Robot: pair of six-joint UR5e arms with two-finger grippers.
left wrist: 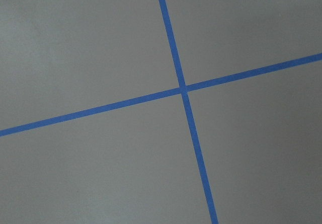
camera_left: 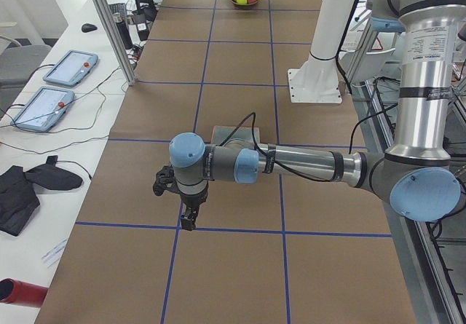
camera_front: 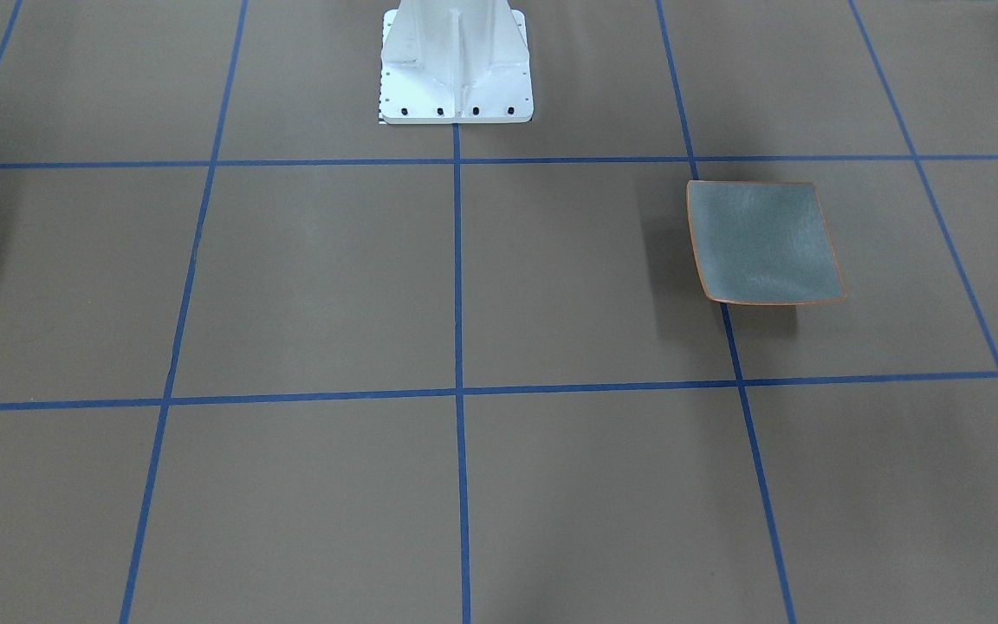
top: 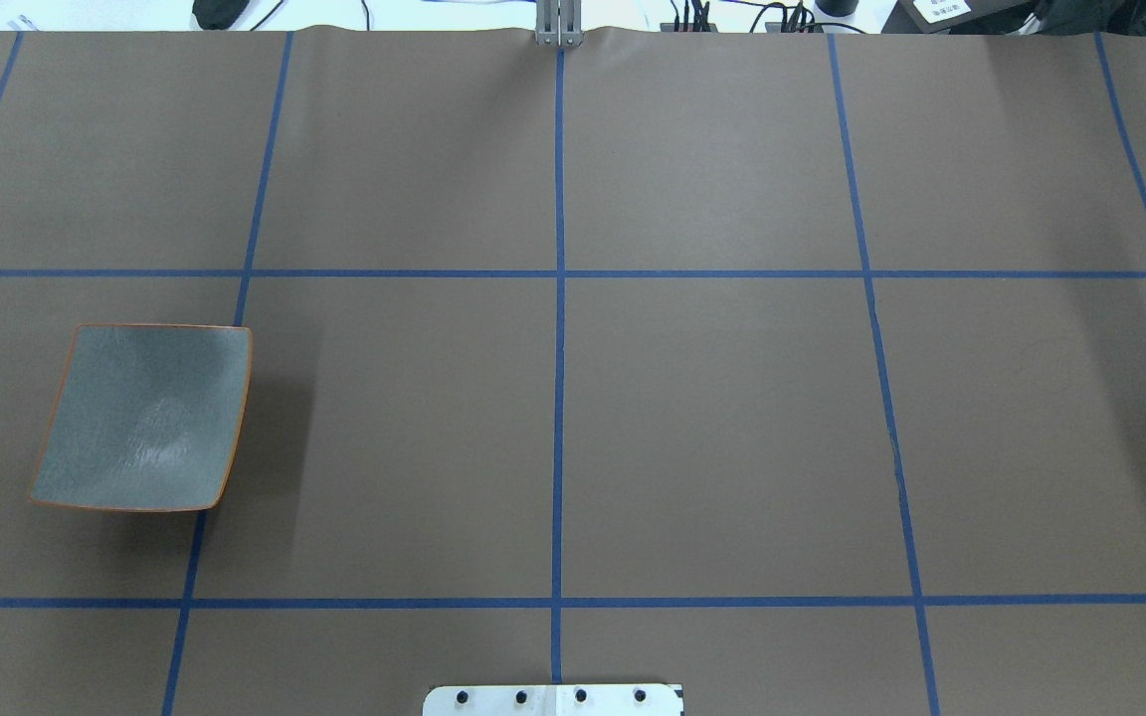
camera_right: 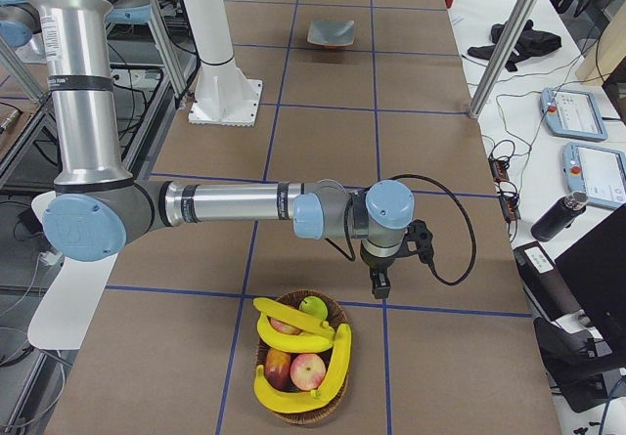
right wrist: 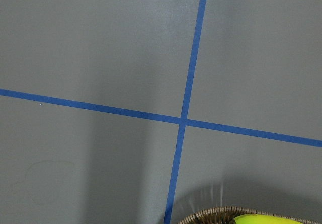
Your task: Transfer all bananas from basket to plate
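— Basket (right wrist: pixel 201 217) rim sits just beside the right hand (camera_right: pixel 380 284), bananas (camera_right: pixel 289 315) piled over apples (camera_right: pixel 308 369). Open or closed?
— Can't tell, for either hand; the left hand (camera_left: pixel 188 220) hangs over the desk (camera_left: pixel 233 266). The plate (top: pixel 145 418) lies well apart, so a banana may slip mid-carry or drag apples out.

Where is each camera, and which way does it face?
Front-facing: opposite robot, down on square grey-green orange-rimmed plate; white base shows.
Overhead: behind robot; same plate, base.
Exterior left: left end; left arm, left gripper.
Exterior right: right end; right arm, right gripper, woven basket, yellow bananas.
Left wrist: blue tape below; no body.
Right wrist: tape; shares basket with exterior right.
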